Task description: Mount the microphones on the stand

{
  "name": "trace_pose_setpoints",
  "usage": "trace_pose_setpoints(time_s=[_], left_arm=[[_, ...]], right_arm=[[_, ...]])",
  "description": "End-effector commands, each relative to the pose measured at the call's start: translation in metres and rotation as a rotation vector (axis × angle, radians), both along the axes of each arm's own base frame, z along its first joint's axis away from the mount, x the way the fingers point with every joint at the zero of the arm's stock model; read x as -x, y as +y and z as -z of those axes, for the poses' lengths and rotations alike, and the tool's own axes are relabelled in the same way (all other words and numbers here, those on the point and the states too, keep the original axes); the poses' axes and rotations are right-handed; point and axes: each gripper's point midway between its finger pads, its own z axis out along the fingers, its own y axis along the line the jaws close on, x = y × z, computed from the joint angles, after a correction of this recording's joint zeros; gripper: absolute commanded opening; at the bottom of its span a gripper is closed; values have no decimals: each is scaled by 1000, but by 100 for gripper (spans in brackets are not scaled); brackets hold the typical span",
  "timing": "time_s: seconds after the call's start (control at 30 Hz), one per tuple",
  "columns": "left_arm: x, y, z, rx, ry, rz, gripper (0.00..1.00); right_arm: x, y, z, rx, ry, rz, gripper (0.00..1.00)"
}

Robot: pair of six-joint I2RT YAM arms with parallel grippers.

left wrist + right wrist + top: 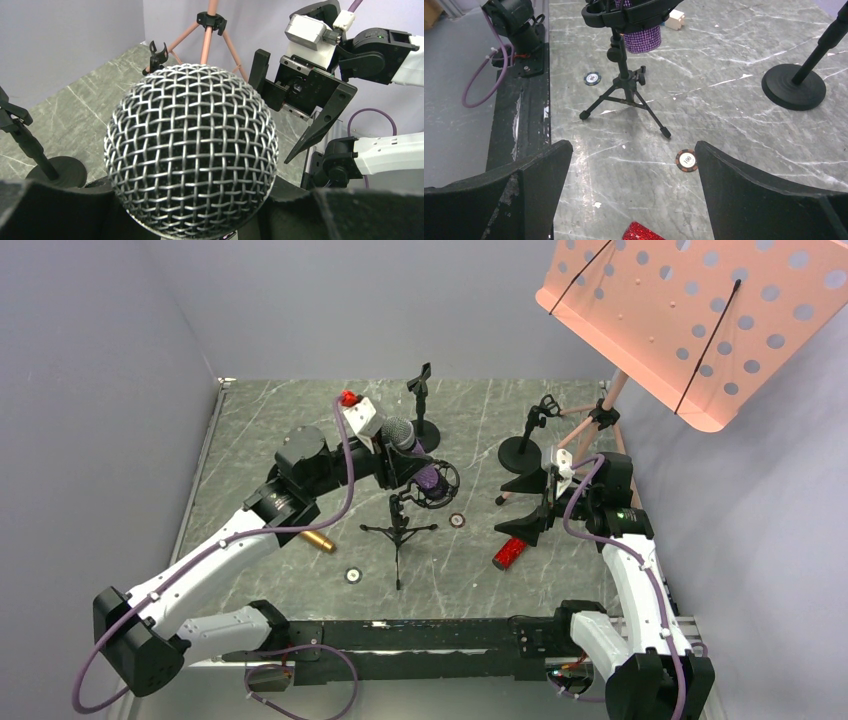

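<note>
Left gripper (388,452) first: clamped on the purple microphone (430,478) just below its silver mesh head (191,150), dark fingers (50,210) hugging either side in the wrist view. Long axis slanting from head at 10 o'clock to tail at 4 o'clock in the top view, purple tail poking down through the cradle ring (629,12) of the little tripod stand (400,528). Looks like seating in progress, with the coming move hanging on that line: push along the axis, down toward 4 o'clock, no twisting off it.

Over to the right gripper (634,200): jaws spread wide, holding nothing, hanging above the marble table (734,125) at 3 o'clock of the tripod. Red microphone (510,554) lying flat just beneath, so clearly the nearer arm for that one. Gold microphone (318,541) lying flat by the left forearm, at 9 o'clock of the tripod. Two round-base stands (522,448) at 12 to 2 o'clock.

Tight room: tripod legs, poker chips (687,160) scattered near, pink music stand (700,310) looming at 2 o'clock. Smooth stone, so probably a rolling risk for any loose microphone.
</note>
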Motion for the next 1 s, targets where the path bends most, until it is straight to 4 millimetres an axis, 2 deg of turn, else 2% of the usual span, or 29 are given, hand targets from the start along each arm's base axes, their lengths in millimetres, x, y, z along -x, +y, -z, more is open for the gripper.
trace_pose_setpoints(time_s=[0.0,0.3,0.57,0.83,0.97], left_arm=[[1,-3,35,-72,57,34,0],[-3,-8,72,-74,131,37,0],[-8,-10,93,-104,144,30,0],[-11,-7,99,-190,125,24,0],[-9,-7,97,-211,131,41,0]], right_arm=[[2,1,-5,-15,-52,-32,100],[2,1,-4,-16,-50,-33,100],[2,2,-4,-16,-48,-33,100],[3,3,-4,-22,-50,-42,100],[2,12,7,4,-70,-83,100]])
